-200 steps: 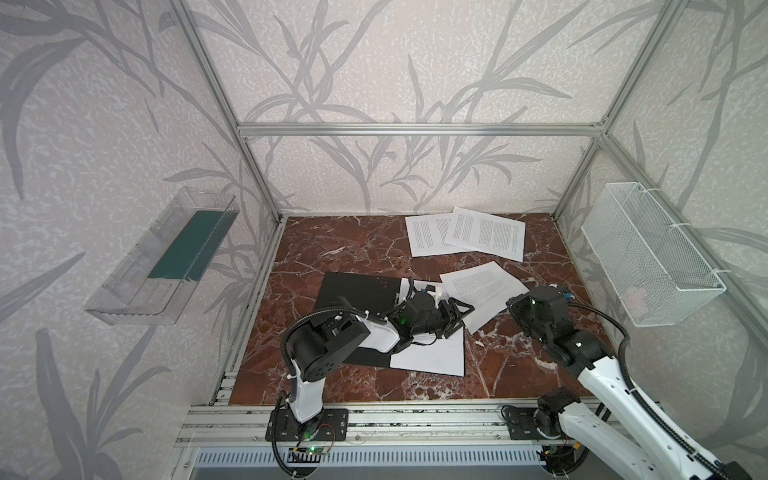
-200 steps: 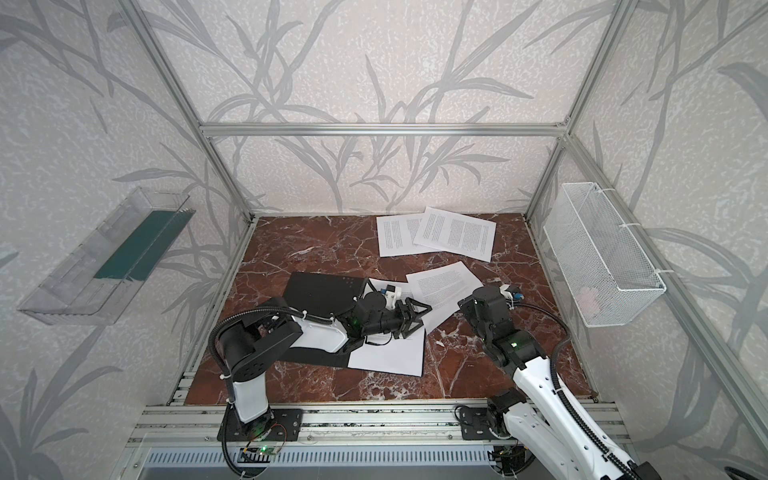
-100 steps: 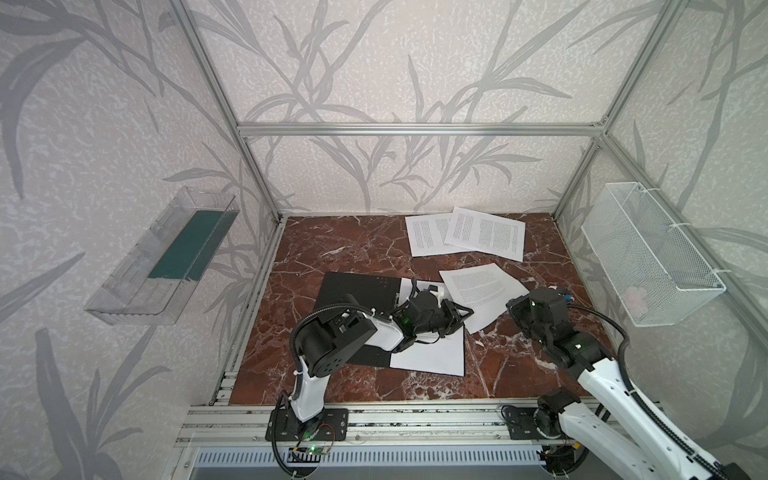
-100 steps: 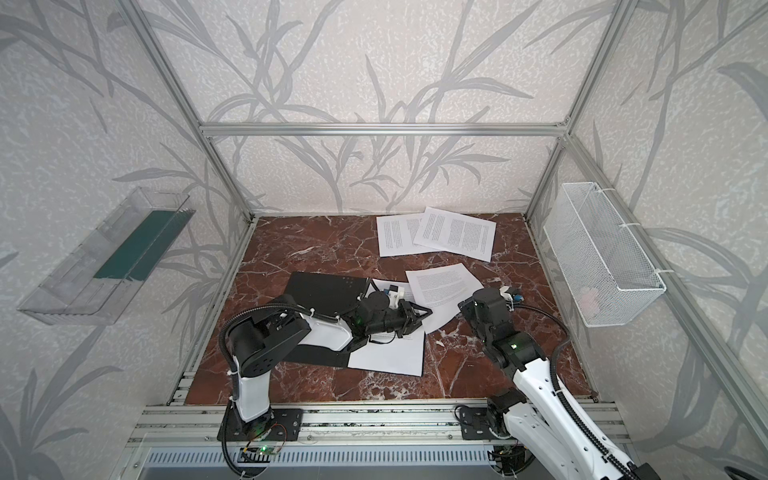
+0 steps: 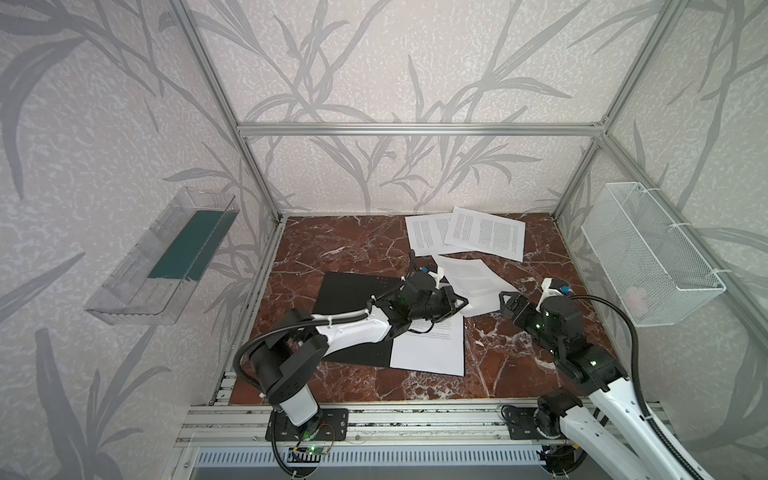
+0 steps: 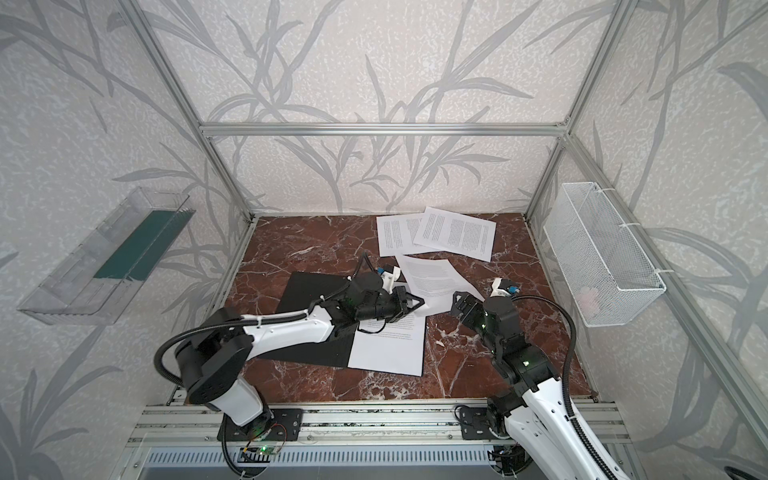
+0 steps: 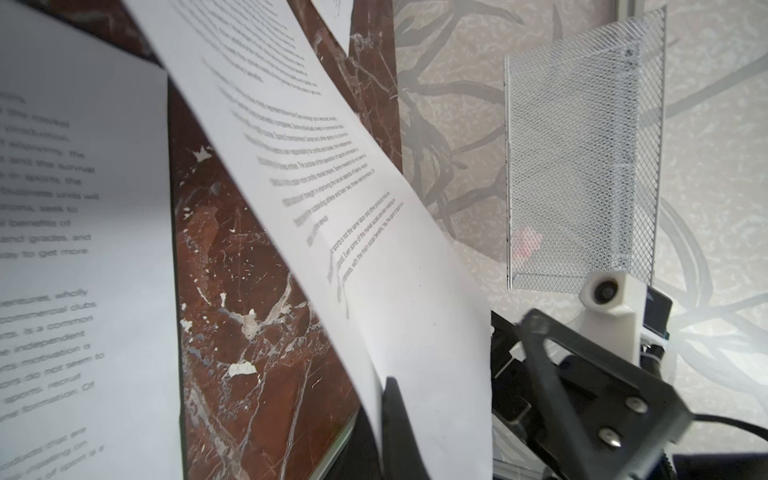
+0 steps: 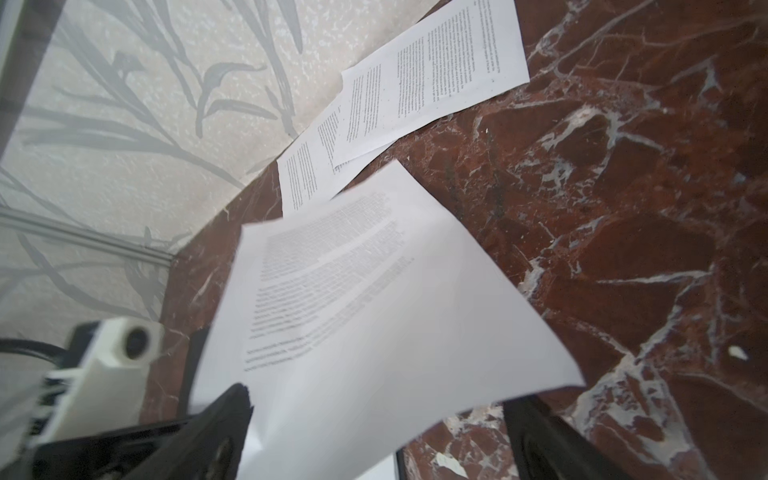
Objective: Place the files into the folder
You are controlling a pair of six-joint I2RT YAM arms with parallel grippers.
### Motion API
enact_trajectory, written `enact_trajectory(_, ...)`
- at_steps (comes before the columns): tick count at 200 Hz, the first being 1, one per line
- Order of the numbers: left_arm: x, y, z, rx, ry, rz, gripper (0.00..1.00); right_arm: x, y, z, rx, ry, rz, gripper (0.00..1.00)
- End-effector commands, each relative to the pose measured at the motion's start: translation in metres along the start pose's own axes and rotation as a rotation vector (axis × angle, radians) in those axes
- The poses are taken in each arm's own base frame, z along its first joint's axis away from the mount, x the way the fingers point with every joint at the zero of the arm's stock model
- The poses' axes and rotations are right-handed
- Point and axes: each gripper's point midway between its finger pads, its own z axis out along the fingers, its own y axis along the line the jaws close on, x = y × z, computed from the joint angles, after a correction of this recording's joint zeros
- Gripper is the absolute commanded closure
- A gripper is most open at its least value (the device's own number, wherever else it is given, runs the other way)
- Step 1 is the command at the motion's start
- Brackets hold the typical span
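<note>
Mesh basket (image 5: 648, 249) aside; lifted sheet (image 5: 469, 278) seemingly overhangs folder (image 5: 353, 291).

Free passage was offered over the bare back-left part of the red-brown marble tabletop (image 5: 332, 245) and along its front strip. The middle was blocked by the black-and-white left arm (image 5: 353, 330) laid across the open black folder (image 5: 345, 291), by the lifted white printed sheet (image 5: 469, 278) pinched in the left gripper (image 5: 461, 301), and by the right gripper (image 5: 509, 305), jaws spread apart, at that sheet's corner. The back right was covered by two overlapping white printed sheets (image 5: 482, 235), and the right wall was crowded by a white wire mesh basket (image 5: 648, 257).
</note>
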Motion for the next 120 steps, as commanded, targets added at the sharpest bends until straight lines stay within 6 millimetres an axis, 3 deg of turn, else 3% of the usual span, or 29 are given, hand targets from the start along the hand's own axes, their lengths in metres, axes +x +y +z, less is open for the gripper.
enact_trajectory(1, 0.003, 0.039, -0.034, -0.195, 0.027, 0.090, 1.00, -0.008, 0.017, -0.012, -0.055, 0.010, -0.140, 0.00)
enact_trajectory(20, -0.001, 0.058, -0.070, -0.274, 0.007, 0.106, 1.00, -0.010, 0.025, -0.013, -0.075, 0.021, -0.177, 0.01)
enact_trajectory(74, 0.005, 0.141, -0.171, -0.511, -0.103, 0.041, 1.00, 0.005, 0.060, 0.002, -0.211, 0.116, -0.234, 0.03)
enact_trajectory(92, 0.012, 0.167, -0.189, -0.555, -0.109, -0.009, 1.00, 0.016, 0.078, 0.010, -0.245, 0.148, -0.288, 0.03)
enact_trajectory(120, 0.022, 0.199, -0.203, -0.629, -0.097, -0.048, 1.00, 0.045, 0.107, 0.030, -0.295, 0.246, -0.374, 0.03)
